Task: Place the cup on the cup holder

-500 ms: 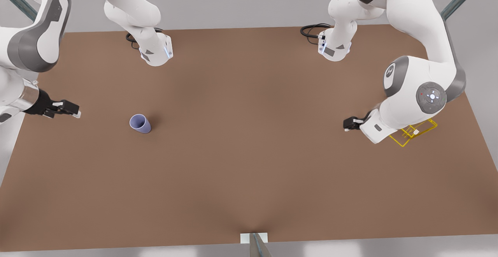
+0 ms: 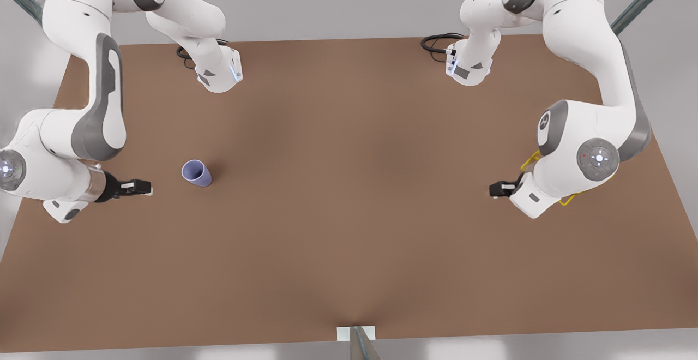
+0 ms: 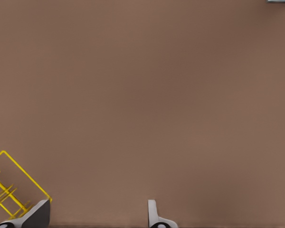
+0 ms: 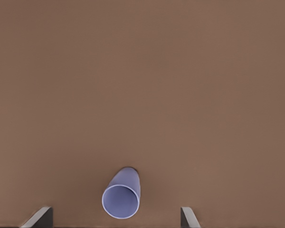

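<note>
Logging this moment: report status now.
Right gripper open, beside the cup, apart. Left gripper open, empty, by the cup holder. Nothing between.

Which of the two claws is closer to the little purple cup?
The right gripper, at the front view's left, beside the cup; the left gripper waits by the cup holder.

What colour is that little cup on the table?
The cup is a plain lavender-blue, inside and out, with no pattern. The right wrist view shows it best.

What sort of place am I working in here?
Likely a simulated tabletop test bench: a plain brown table against grey walls, bearing two arm bases, the cup and the cup holder.
</note>
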### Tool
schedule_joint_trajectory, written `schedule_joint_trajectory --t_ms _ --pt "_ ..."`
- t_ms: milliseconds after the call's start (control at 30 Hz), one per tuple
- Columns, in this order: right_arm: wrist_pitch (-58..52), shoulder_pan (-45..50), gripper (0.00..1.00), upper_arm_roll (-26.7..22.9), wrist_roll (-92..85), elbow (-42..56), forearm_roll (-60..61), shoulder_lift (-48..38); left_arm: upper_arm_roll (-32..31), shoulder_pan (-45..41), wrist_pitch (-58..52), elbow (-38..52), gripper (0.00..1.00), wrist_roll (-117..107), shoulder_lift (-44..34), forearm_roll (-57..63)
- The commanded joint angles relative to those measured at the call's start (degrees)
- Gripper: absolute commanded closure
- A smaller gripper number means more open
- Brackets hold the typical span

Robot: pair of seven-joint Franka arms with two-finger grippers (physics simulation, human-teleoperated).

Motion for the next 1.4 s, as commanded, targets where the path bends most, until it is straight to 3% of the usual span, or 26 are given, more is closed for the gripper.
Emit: schedule_joint_trajectory --t_ms 0,133,200,333,433,500,533,633,900,1167,1367 --pt "10.2 -0.1 0.0 0.2 -1.2 -4.5 0.2 0.5 0.0 0.1 -2.2 0.0 0.0 -1.2 0.1 -0.2" --pt "8.3 1.5 0.0 0.5 6.7 -6.1 3.5 0.2 -0.3 -0.2 -2.3 -0.2 0.0 -1.5 0.2 -0.3" --pt "14.2 2.2 0.0 4.0 7.4 -21.2 3.5 -12.0 -0.3 0.2 -2.0 -0.1 0.0 -1.5 1.5 -1.4" --pt "12.0 3.7 0.0 5.8 12.5 -25.8 3.4 -12.8 -0.2 0.3 -2.1 -0.2 0.0 -1.5 1.9 -1.2" --pt "26.1 3.4 0.0 7.2 12.5 -37.2 3.5 -19.2 -0.2 -0.1 -2.5 -0.2 0.0 -1.6 1.9 -1.3" --pt "21.4 3.1 0.0 7.3 12.9 -35.2 3.2 -17.8 -0.2 0.3 -2.5 -0.2 0.0 -1.5 1.9 -1.3" --pt "27.4 3.9 0.0 7.8 14.3 -39.7 2.9 -20.0 -0.2 -0.1 -2.5 -0.3 0.0 -1.5 1.9 -1.3" --pt "33.7 2.9 0.0 13.7 17.2 -49.9 2.9 -29.8 -0.2 0.1 -2.5 -0.3 0.0 -1.5 1.9 -1.4" --pt "34.4 -4.3 0.0 13.9 10.9 -51.0 -0.3 -24.9 -1.5 -0.3 -2.8 -0.8 0.0 -0.9 0.3 -1.3" --pt "41.6 -4.3 0.0 13.9 11.7 -50.6 -0.2 -19.7 -1.8 -0.3 -0.1 -0.1 0.0 -1.4 -0.2 -2.9" --pt "43.8 -4.0 0.0 14.0 11.6 -50.9 -0.3 -17.8 -2.2 -2.4 -6.1 -0.2 0.0 -1.5 -8.9 3.3"
